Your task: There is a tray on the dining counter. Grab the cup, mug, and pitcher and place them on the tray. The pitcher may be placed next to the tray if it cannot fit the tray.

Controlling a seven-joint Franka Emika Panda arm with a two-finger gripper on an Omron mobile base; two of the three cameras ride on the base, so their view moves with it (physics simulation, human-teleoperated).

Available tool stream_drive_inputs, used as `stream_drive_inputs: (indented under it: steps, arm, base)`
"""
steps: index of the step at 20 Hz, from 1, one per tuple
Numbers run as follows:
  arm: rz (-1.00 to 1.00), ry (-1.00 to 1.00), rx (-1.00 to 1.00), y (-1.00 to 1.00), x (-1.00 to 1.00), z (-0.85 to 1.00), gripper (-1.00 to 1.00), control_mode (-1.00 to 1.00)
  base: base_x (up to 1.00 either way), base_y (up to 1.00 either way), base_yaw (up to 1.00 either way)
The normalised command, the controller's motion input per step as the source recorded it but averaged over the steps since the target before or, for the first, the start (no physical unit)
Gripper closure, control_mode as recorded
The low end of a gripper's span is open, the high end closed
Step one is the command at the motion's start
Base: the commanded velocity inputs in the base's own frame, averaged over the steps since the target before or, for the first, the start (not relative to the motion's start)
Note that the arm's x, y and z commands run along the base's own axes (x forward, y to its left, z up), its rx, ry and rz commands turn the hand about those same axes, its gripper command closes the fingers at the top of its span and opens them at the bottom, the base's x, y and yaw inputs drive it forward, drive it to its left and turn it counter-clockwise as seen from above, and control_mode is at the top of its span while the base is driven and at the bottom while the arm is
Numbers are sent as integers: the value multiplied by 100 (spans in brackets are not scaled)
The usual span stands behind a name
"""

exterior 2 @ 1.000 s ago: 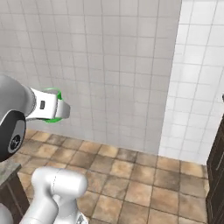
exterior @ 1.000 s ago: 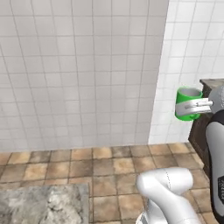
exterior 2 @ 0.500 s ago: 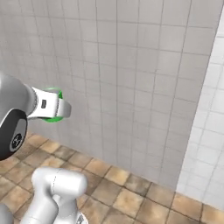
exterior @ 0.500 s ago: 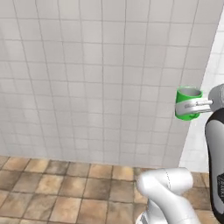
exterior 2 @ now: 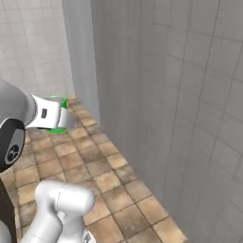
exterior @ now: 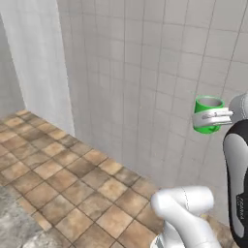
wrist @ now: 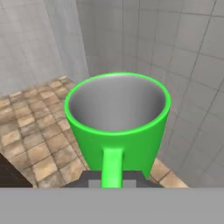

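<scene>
The arm carries the mug (exterior: 208, 114) high in the air, well above the brown tiled floor (exterior: 72, 189) and close to a white tiled wall (exterior: 160, 72). The gripper (exterior: 215, 117) is closed tight on the mug, and its pale fingers (exterior: 211, 116) cross the middle of the green body from the arm's side. The mug stands upright, its open mouth up, its green rim clear above the fingers.

From the right base view the mug (exterior 2: 58, 114) sticks out just past the end of the white hand, and the gripper (exterior 2: 60, 118) has most of the green side covered; a band of green shows at the top and bottom.

Looking along the hand, the mug (wrist: 117, 127) sits straight ahead of the gripper (wrist: 112, 179), very near. Its handle runs down the near side to the dark finger tips (wrist: 133, 177), which sit either side of it at the base. The inside is grey and holds nothing I can see. A wall corner (wrist: 81, 39) rises behind it, floor (wrist: 30, 131) below to the left.
</scene>
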Motion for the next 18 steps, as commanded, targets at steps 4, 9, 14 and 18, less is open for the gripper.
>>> stream_drive_inputs:
  steps: [4, 9, 14, 18]
  arm:
    - [0, 0, 0, 0, 0, 0, 100, 100]
    - [0, 0, 0, 0, 0, 0, 100, 100]
    - [0, 0, 0, 0, 0, 0, 100, 100]
    - [0, 0, 0, 0, 0, 0, 100, 100]
  base:
    - [49, -53, 90]
    - [55, -40, 62]
    - [68, -33, 25]
    - [96, 0, 3]
